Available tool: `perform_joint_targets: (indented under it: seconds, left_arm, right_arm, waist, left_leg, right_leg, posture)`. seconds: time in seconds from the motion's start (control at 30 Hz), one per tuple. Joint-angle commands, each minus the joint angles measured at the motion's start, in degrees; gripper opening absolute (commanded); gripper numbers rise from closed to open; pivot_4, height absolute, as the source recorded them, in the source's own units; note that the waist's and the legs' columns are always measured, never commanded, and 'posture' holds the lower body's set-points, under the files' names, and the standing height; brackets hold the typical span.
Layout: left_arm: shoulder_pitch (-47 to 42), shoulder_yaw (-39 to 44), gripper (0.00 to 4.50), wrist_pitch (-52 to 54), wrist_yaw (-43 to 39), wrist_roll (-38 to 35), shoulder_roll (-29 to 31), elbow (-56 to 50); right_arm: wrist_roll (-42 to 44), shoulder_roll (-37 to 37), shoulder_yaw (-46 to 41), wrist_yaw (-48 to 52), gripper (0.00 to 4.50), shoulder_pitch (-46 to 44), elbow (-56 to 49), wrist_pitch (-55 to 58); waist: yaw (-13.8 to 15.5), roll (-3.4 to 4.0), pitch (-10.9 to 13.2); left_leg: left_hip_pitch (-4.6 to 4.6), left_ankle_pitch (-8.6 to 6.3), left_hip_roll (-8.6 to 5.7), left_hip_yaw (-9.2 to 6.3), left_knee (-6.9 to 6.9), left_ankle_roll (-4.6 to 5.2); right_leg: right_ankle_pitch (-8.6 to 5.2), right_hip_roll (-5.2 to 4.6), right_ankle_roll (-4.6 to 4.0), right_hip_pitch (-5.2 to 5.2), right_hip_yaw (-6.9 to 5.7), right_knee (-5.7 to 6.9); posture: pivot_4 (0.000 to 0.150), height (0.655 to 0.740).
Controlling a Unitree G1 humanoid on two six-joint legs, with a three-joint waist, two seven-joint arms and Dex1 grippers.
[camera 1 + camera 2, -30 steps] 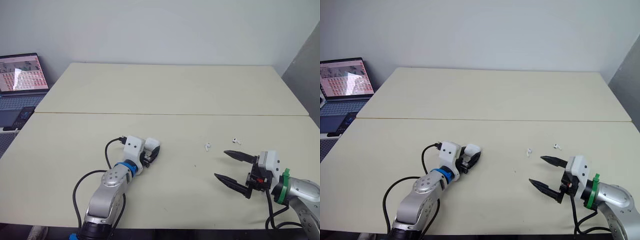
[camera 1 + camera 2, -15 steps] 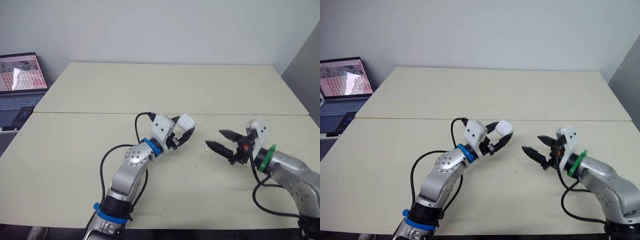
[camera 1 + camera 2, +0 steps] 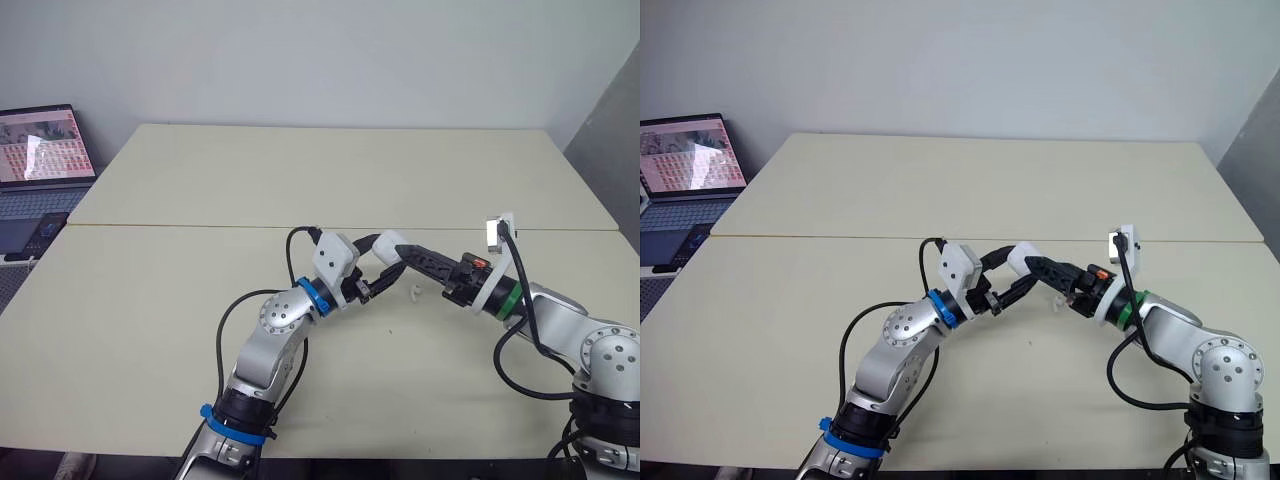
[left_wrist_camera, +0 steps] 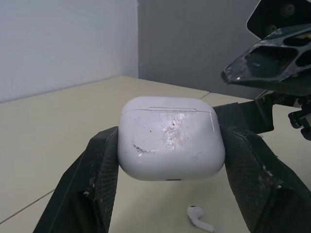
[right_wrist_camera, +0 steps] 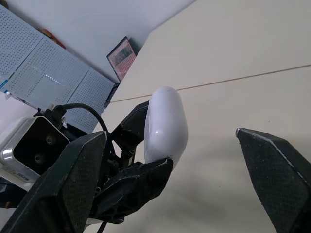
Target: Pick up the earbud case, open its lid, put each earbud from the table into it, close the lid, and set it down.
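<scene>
The white earbud case (image 3: pixel 389 244) is held in the air over the table's middle, lid closed, with my left gripper (image 4: pixel 169 127) shut on its two sides. My right gripper (image 5: pixel 171 133) is open and reaches in from the right, its fingers (image 5: pixel 73 179) spread to either side of the case, and one fingertip (image 4: pixel 272 63) hovers close above the lid. One white earbud (image 3: pixel 413 293) lies on the table (image 3: pixel 330 180) just below the two grippers; the left wrist view has the same earbud (image 4: pixel 200 219) under the case.
An open laptop (image 3: pixel 40 150) and a dark handset (image 3: pixel 45 235) sit off the table's left edge. A seam (image 3: pixel 200 227) runs across the cream table. A grey wall panel (image 3: pixel 610 130) stands at the right.
My left gripper lifted the case off the table and carried it right and up to the centre. My right gripper swung left and up to meet it, fingers still apart.
</scene>
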Motion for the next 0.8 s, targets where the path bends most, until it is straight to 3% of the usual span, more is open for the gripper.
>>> perform_joint_targets:
  seconds: [0.03, 0.13, 0.43, 0.63, 0.8]
  left_arm:
    - [0.24, -0.25, 2.77, -1.35, -0.23, -0.6, -0.69, -1.11]
    - [0.8, -0.71, 2.77, -1.19, -0.38, -0.48, -0.76, -1.48]
    - [0.93, -0.81, 2.77, -0.97, -0.43, -0.43, -0.78, -1.38]
    - [0.73, -0.67, 2.77, -0.29, -1.24, -1.53, -0.97, -0.96]
    - [0.28, -0.75, 4.37, -0.3, -0.85, -0.74, -0.7, -0.89]
  right_arm:
    - [4.19, -1.01, 0.71, -1.46, 4.5, -1.68, -0.42, -0.78]
    - [5.28, -1.59, 1.47, -2.33, 3.85, -2.2, 0.21, -1.14]
    - [5.68, -3.09, 2.64, -2.36, 0.73, -2.15, 0.91, -2.08]
    - [5.42, -3.78, 3.15, -1.47, 0.72, -2.23, 0.88, -2.07]
    - [5.27, -4.13, 3.51, -1.16, 0.72, -2.02, 0.73, -2.52]
  waist:
    - [-0.01, 0.0, 0.0]
    - [-0.02, 0.0, 0.0]
    - [0.01, 0.0, 0.0]
    - [0.01, 0.0, 0.0]
    - [0.01, 0.0, 0.0]
  left_leg:
    - [0.0, 0.0, 0.01, -0.01, 0.0, 0.0]
    - [-0.02, 0.0, 0.0, -0.02, 0.0, 0.0]
    - [-0.03, 0.0, 0.01, -0.02, 0.0, 0.0]
    - [-0.03, 0.0, 0.01, -0.01, -0.01, 0.0]
    - [-0.04, 0.0, 0.01, -0.02, -0.01, 0.0]
  right_leg:
    - [0.0, 0.0, 0.0, 0.0, 0.0, 0.0]
    - [0.0, 0.0, 0.0, 0.0, 0.0, -0.01]
    - [0.0, 0.01, 0.0, -0.01, 0.01, -0.02]
    - [0.0, 0.01, 0.0, -0.01, 0.01, -0.03]
    - [0.0, 0.01, 0.0, -0.01, 0.01, -0.03]
  posture:
    - [0.15, 0.74]
    - [0.15, 0.74]
    - [0.15, 0.74]
    - [0.15, 0.74]
    - [0.15, 0.74]
